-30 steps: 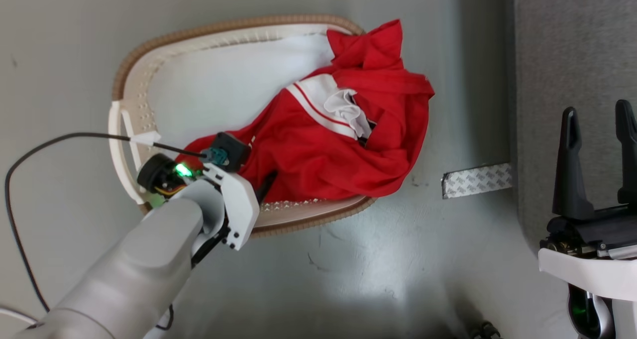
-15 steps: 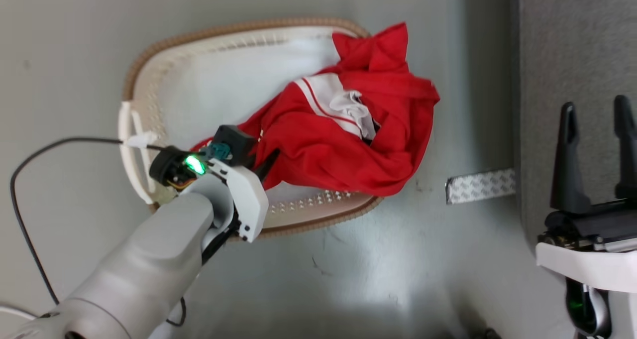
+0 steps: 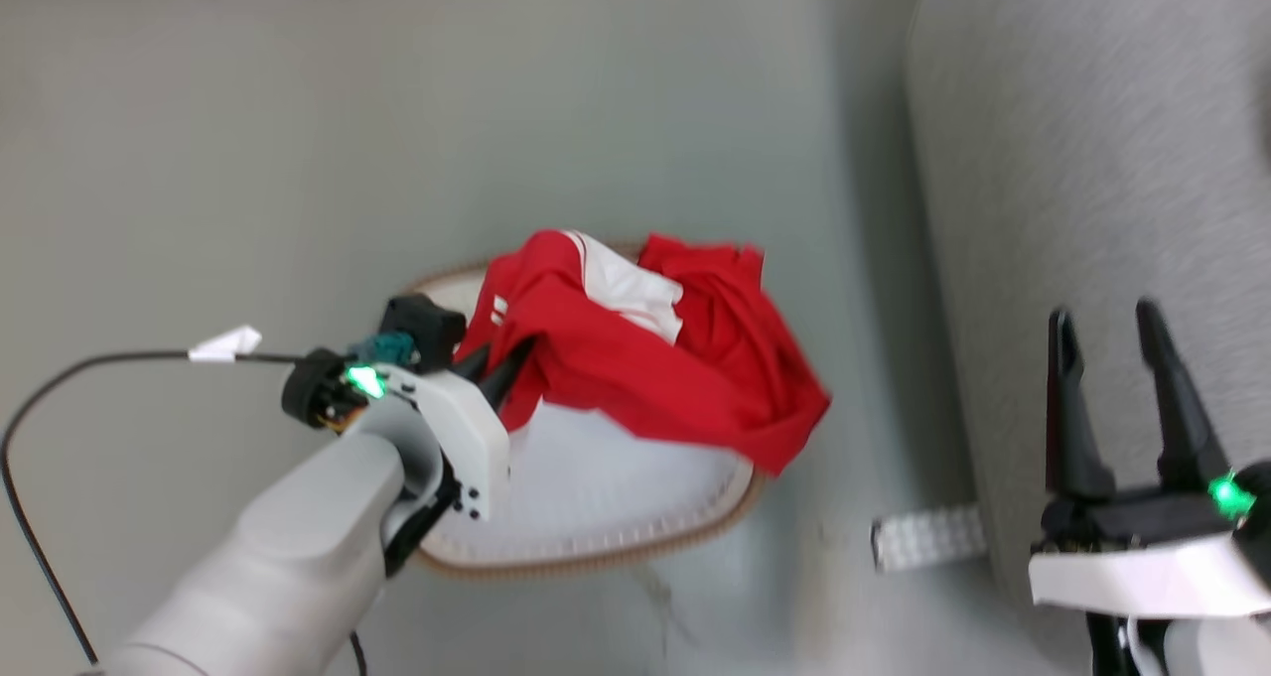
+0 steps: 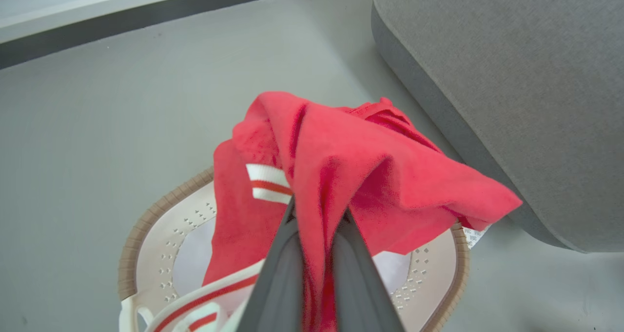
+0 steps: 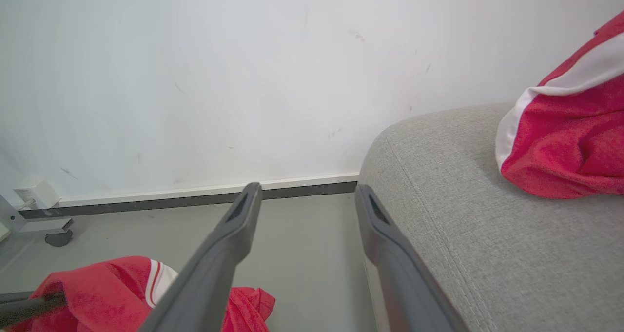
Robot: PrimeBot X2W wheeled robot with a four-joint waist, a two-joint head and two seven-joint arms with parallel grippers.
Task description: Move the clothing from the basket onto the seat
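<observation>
Judging by how things lie, we put the task at about its midpoint for this piece. The clothing [image 3: 655, 378] is bunched up and raised above the basket [image 3: 596, 560]. Its striped edge trails down into the basket's near end, and one corner droops past the right rim. None of it touches the seat [image 3: 1092, 160], which stands well apart to the right across bare floor [image 3: 397, 110]. The left gripper [image 3: 506, 353] has its two dark fingers pressed together on a fold at the garment's left end; in the left wrist view red cloth runs up between them, so we read the pinch as firm. The right gripper [image 3: 1104, 314] hangs over the seat's near edge with its fingers spread wide and nothing between them. In the right wrist view a second red-and-white garment [image 5: 565, 146] lies on the seat's top, so we take one transfer to be done. What is left, as we judge it, is to carry the held piece rightward clear of the rim, set it on the cushion and let go.
</observation>
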